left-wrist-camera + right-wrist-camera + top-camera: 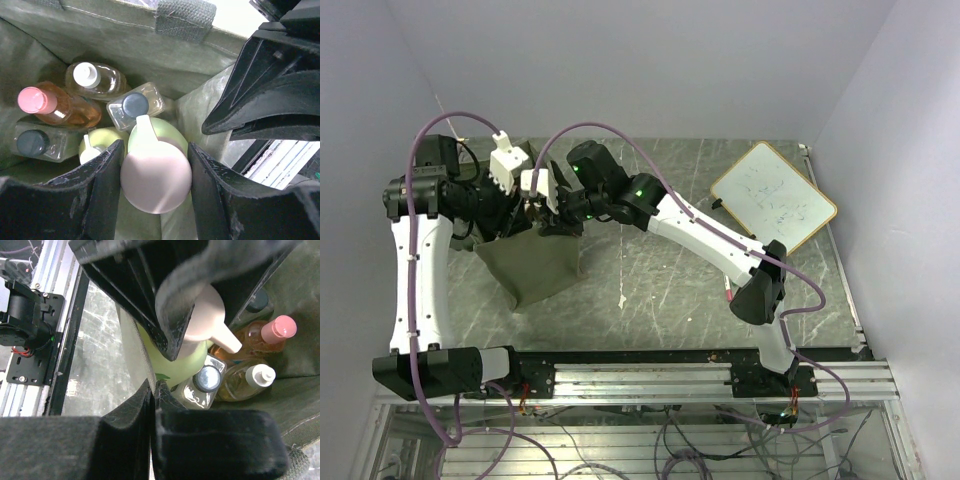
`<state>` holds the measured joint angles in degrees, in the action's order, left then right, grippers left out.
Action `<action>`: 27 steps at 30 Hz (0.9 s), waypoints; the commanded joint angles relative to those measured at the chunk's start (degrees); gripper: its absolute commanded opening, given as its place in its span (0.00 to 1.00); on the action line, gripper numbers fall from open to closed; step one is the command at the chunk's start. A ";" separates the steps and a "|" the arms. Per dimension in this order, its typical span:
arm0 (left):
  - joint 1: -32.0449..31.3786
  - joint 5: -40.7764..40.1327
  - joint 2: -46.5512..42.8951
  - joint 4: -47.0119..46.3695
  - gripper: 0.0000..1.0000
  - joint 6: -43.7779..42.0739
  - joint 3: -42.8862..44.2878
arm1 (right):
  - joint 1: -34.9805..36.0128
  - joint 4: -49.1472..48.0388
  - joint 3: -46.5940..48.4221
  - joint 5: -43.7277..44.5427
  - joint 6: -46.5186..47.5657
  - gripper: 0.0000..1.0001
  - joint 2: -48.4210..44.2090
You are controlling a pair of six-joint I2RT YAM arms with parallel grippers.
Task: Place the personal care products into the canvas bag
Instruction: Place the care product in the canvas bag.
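top external: high behind the arm bases point(440, 370), facing down and forward, far, whole table point(660, 290) in view | left wrist: close, straight down into the canvas bag point(125, 55) between the left fingers point(100, 190) | right wrist: close at the bag's rim, looking down inside past the right fingers point(120, 435) | shared: both wrist views show the light-green bottle point(165, 132) and the pink-capped bottle point(32, 100); the top view shows only the bag's outside

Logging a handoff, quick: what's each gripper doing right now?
Left gripper: closed on the light green bottle.
Right gripper: shut, pinching the canvas bag rim.
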<state>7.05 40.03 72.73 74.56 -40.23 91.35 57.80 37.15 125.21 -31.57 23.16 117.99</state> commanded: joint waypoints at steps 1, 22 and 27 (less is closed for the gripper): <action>-1.59 3.65 -0.96 -3.18 0.07 3.09 -1.59 | 0.22 -5.62 2.52 -2.78 -0.30 0.00 -5.14; -2.21 5.33 0.26 -2.70 0.07 -4.35 -9.23 | 0.05 -6.95 -3.05 -2.88 1.37 0.00 -7.54; -2.27 5.29 0.82 -2.36 0.07 -7.30 -11.06 | 0.11 -6.78 -2.70 -2.97 1.53 0.00 -7.26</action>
<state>5.39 40.38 73.67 70.28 -44.10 81.06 57.82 35.33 121.14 -32.60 24.56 115.72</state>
